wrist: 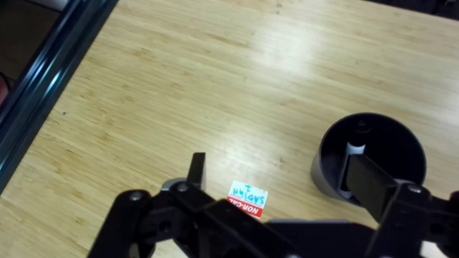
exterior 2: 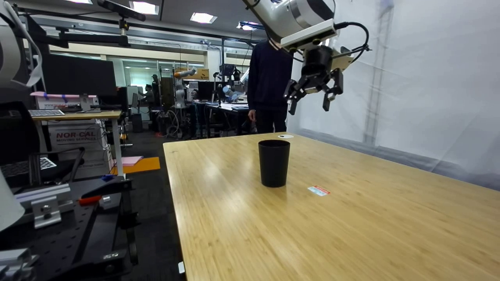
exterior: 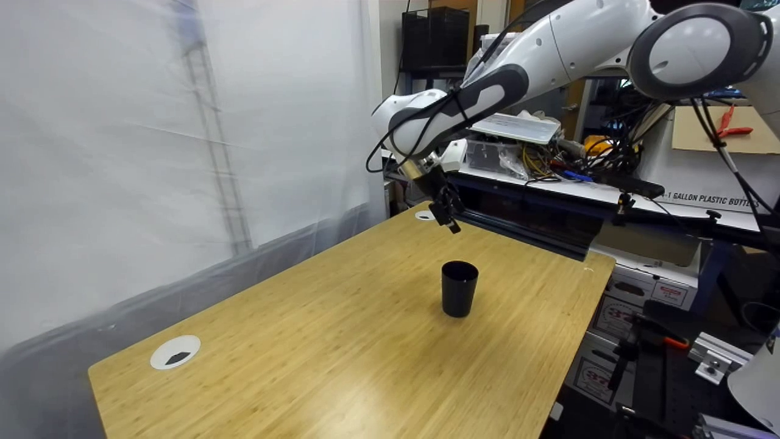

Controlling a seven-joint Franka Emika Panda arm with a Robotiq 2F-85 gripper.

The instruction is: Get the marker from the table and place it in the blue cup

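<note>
The blue cup, nearly black, stands upright on the wooden table (exterior: 292,341) in both exterior views (exterior: 458,297) (exterior 2: 274,166). In the wrist view the cup (wrist: 320,176) is at the right, seen from above. A marker (wrist: 355,149) with a white body and dark end lies inside the cup, leaning against its wall; one finger partly covers it. The marker does not show in the exterior views. My gripper (exterior 2: 309,107) is open and empty, raised above the table. In an exterior view it (exterior: 450,225) hangs beyond the cup. Its fingers (wrist: 278,163) are spread wide in the wrist view.
A red and white label (wrist: 247,199) is stuck on the table near the cup. White round discs (exterior: 175,352) (exterior: 425,215) sit in the tabletop. A plastic curtain (exterior: 183,152) runs along a table edge. A person (exterior 2: 270,86) stands behind the table's far end.
</note>
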